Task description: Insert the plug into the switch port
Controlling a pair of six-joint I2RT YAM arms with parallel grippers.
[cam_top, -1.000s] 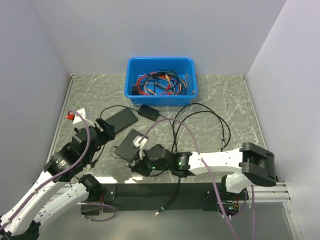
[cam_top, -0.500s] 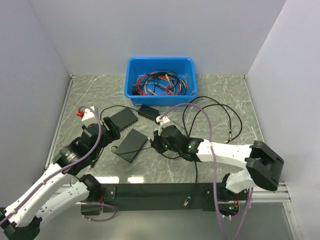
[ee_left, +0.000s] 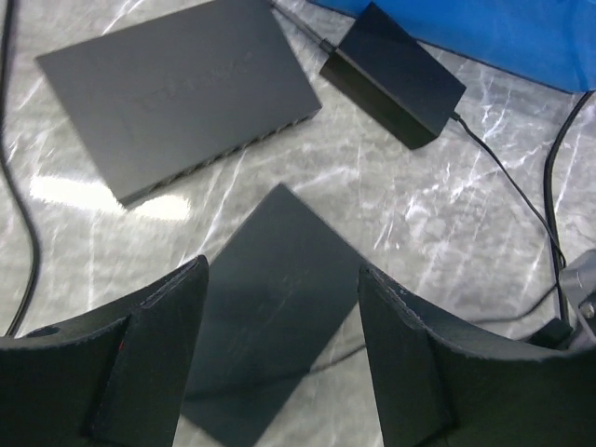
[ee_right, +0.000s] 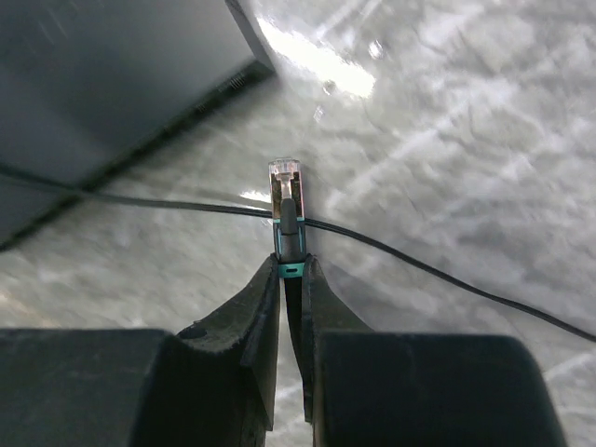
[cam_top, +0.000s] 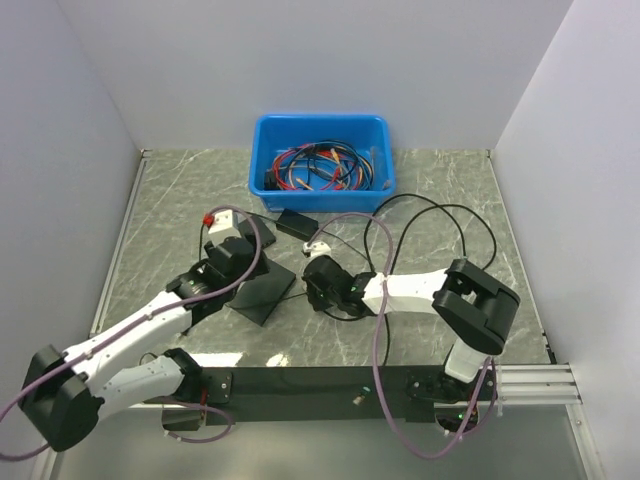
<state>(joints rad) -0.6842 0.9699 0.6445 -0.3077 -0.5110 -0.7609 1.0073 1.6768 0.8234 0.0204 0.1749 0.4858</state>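
My right gripper [cam_top: 312, 283] is shut on the plug [ee_right: 286, 200], a small connector with a clear, brass-contact tip on a thin black cable. In the right wrist view the gripper [ee_right: 291, 265] holds the plug just off the marble. The plug points toward the ported edge of a flat black switch box [ee_right: 112, 74], a short gap away. My left gripper [cam_top: 240, 262] is open and empty. In its wrist view the gripper [ee_left: 281, 270] hovers over that flat black box [ee_left: 270, 307], which also shows from above [cam_top: 262, 292]. A second black switch [ee_left: 177, 93] with a row of ports lies beyond it.
A black brick-shaped adapter [cam_top: 297, 223] lies behind the boxes, also in the left wrist view [ee_left: 391, 60]. A blue bin [cam_top: 265, 135] of red and blue cables stands at the back. Thin black cable loops [cam_top: 440, 225] lie right of centre. One strand [ee_right: 447, 275] crosses under the plug.
My right gripper has lowered the plug beside the flat black box. My left arm has swung right and forward over the black boxes.
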